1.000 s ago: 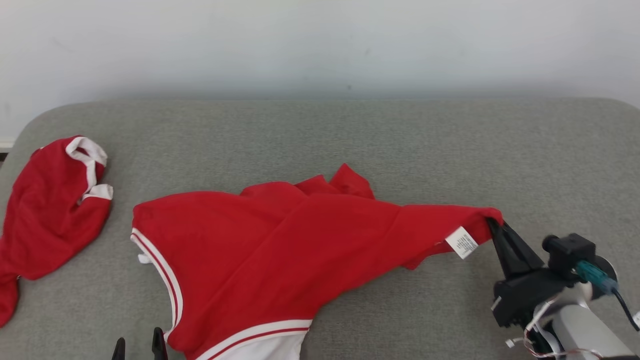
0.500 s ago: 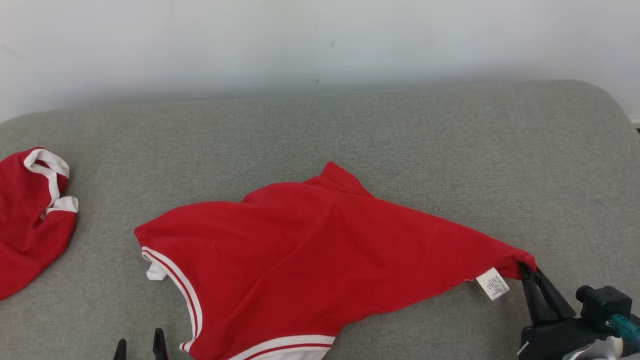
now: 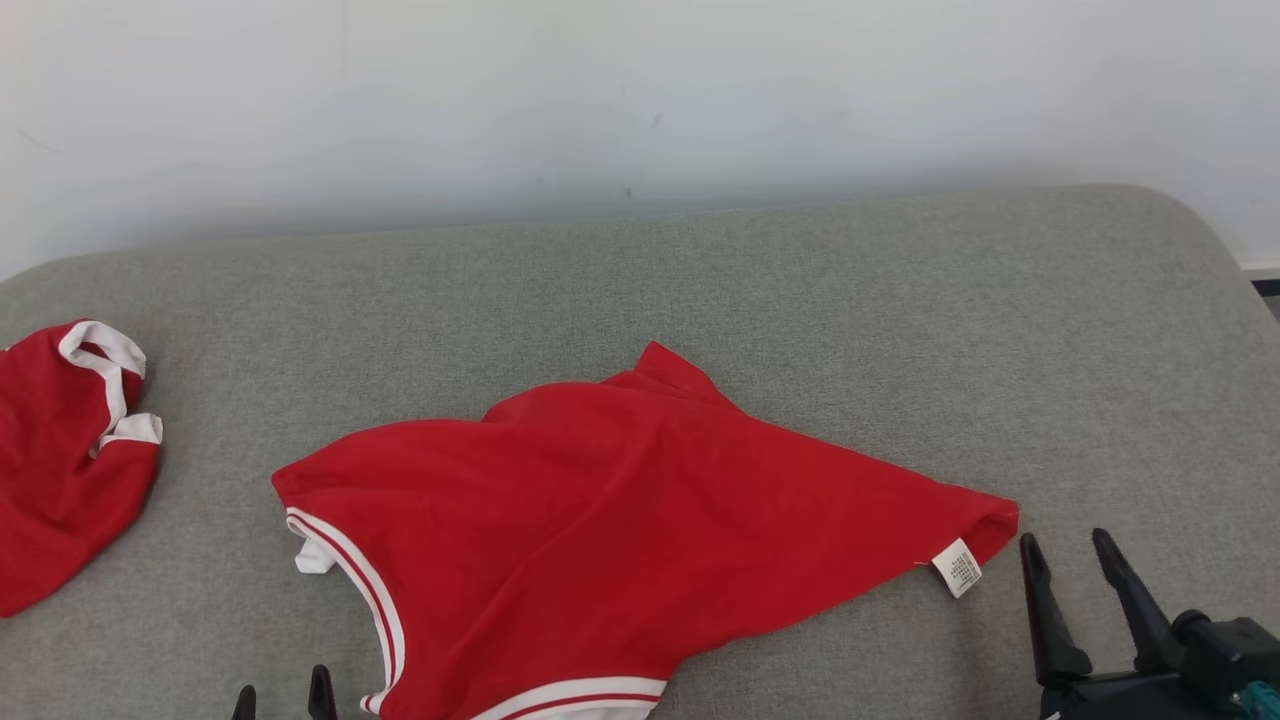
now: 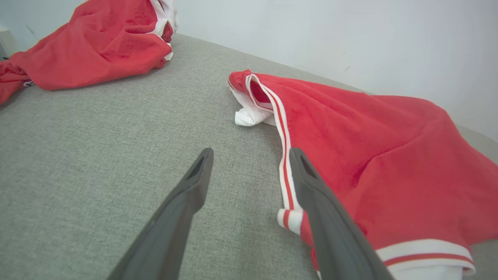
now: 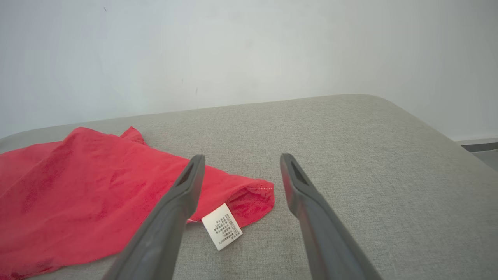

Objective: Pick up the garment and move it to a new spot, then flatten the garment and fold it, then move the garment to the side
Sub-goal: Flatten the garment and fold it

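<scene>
Grippers both gape empty, right gripper (image 3: 1064, 540) beside the tag corner (image 3: 960, 567) and left gripper (image 4: 252, 152) by the striped edge (image 4: 286, 171) of the red soft shirt (image 3: 620, 520), lying on the grey padded top (image 3: 800, 290), probably for flattening

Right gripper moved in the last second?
Yes. Relative to the back edge of the grey cushion, the right gripper came nearer the robot and rightward, then opened, clear of the garment.
</scene>
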`<state>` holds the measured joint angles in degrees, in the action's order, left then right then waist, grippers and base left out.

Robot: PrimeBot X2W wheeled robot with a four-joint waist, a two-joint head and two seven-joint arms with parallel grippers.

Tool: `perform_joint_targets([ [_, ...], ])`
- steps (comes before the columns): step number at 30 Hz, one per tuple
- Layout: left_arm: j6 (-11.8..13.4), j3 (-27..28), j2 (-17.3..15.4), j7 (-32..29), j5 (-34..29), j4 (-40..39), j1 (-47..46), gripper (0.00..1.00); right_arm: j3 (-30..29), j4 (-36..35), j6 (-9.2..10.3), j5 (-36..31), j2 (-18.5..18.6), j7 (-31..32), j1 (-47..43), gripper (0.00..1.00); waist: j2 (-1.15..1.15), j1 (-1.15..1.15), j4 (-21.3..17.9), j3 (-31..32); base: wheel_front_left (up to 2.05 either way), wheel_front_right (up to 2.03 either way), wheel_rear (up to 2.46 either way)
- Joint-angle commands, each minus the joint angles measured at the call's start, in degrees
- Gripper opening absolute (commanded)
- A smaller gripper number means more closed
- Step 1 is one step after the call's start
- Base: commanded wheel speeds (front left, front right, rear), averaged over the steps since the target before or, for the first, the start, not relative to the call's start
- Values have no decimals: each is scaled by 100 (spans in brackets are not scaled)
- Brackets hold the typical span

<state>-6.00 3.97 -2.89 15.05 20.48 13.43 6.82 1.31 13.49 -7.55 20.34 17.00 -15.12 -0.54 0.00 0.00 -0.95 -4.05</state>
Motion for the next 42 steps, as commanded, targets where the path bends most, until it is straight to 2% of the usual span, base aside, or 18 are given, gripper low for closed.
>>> perform_joint_targets([
  [1,0,7,2,19,-37,13,39,100,-16,-39,13,-76,-86,-3,-75,100,0,0,3,-1,0,0,0],
  [8,-48,-181,2,19,-8,112,59,100,-156,-62,13,-204,-436,-4,-23,100,0,0,58,-15,0,0,0],
  [16,-103,-827,-2,19,5,452,186,100,-224,-77,13,-281,-772,-4,-102,100,0,0,108,-46,0,0,0],
  [21,-134,-1137,-1,19,-149,358,291,100,-250,-85,13,-247,-881,-4,-85,100,0,0,80,-134,0,0,0],
  [29,-148,-969,2,19,-39,468,-11,100,-235,-54,13,-261,-984,-4,-32,100,0,0,82,-200,0,0,0],
  [35,-145,-991,3,19,-69,996,-397,100,-149,-22,13,-253,-990,-4,94,100,0,0,-31,-271,0,0,0],
  [36,-141,-1045,3,19,-57,1110,-480,59,-147,-18,13,-252,-988,-4,118,100,0,0,-58,-289,0,0,0],
  [38,-143,-1167,-74,19,-79,1251,-670,0,-166,-38,13,-250,-983,-4,175,100,0,0,-102,-326,0,0,0],
  [42,-144,-1200,-210,19,-131,1103,-982,0,-203,-67,13,-253,-1004,-4,231,100,0,0,-179,-428,0,0,0],
])
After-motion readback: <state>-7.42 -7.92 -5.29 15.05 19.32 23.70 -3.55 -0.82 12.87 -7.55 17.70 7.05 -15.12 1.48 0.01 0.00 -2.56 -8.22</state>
